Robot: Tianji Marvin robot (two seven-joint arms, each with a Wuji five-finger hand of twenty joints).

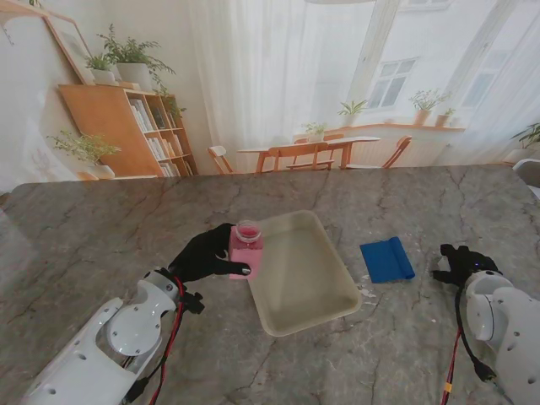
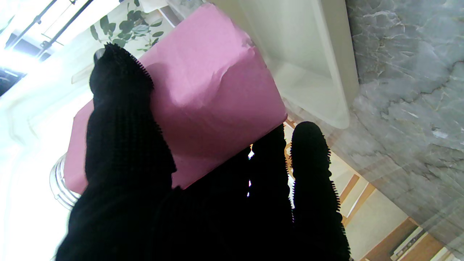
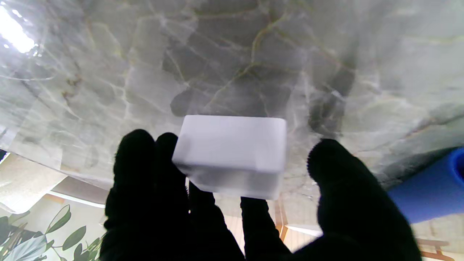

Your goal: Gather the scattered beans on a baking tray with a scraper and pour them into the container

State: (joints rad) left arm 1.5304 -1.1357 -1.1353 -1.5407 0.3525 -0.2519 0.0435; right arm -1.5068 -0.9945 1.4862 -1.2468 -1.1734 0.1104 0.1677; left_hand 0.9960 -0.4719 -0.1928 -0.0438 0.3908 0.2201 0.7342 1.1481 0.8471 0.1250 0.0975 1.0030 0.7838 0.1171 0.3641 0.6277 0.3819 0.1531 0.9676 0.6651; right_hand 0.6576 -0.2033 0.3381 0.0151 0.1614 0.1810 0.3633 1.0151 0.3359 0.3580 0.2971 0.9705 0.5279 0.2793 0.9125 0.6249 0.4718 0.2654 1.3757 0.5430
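A cream baking tray (image 1: 333, 299) lies in the middle of the table; I make out no beans in it. My left hand (image 1: 205, 256) is shut on the pink-wrapped clear container (image 1: 246, 249), which it holds upright above the table at the tray's left rim. In the left wrist view my black fingers (image 2: 123, 119) wrap the pink container (image 2: 214, 83), with the tray (image 2: 326, 72) just beyond it. The blue scraper (image 1: 386, 259) lies flat on the table right of the tray, touched by neither hand. My right hand (image 1: 458, 263) rests on the table right of the scraper, fingers apart.
A pale white block (image 3: 232, 152) shows between the fingers in the right wrist view; what it is I cannot tell. The scraper's blue edge (image 3: 431, 192) appears beside it. A few small pale specks (image 1: 369, 291) lie near the tray's right corner. Marble table (image 1: 126, 219) all around.
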